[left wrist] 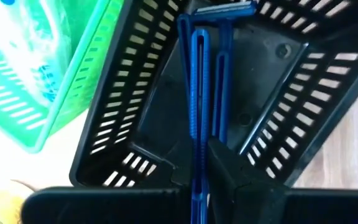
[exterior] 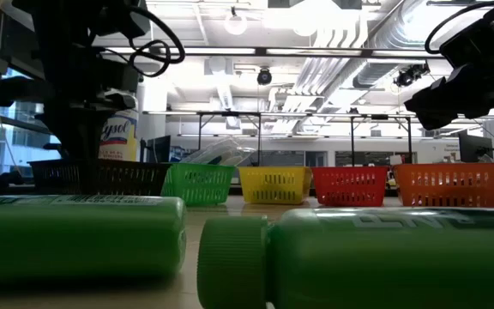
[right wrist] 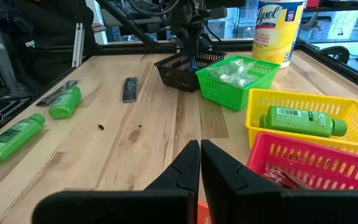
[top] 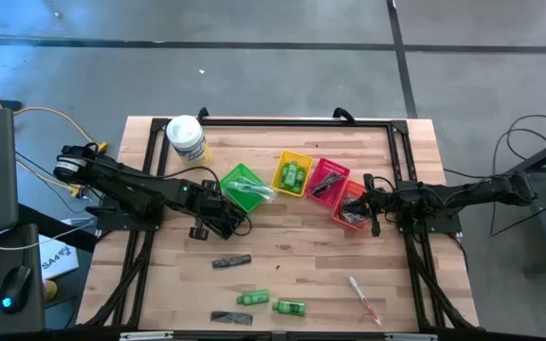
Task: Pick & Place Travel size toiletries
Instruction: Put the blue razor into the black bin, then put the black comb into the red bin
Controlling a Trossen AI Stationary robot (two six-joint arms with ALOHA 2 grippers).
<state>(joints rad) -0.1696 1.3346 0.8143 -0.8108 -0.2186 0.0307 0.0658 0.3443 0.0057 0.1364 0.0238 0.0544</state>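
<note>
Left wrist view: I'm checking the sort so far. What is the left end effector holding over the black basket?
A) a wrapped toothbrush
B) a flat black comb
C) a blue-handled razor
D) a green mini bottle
C: the left end effector is shut on a blue-handled razor, whose handle end points down into the black basket, beside the green basket.

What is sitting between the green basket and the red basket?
The yellow basket sits between the green basket and the red basket, with a green bottle lying inside. The high view shows the row best.
</note>
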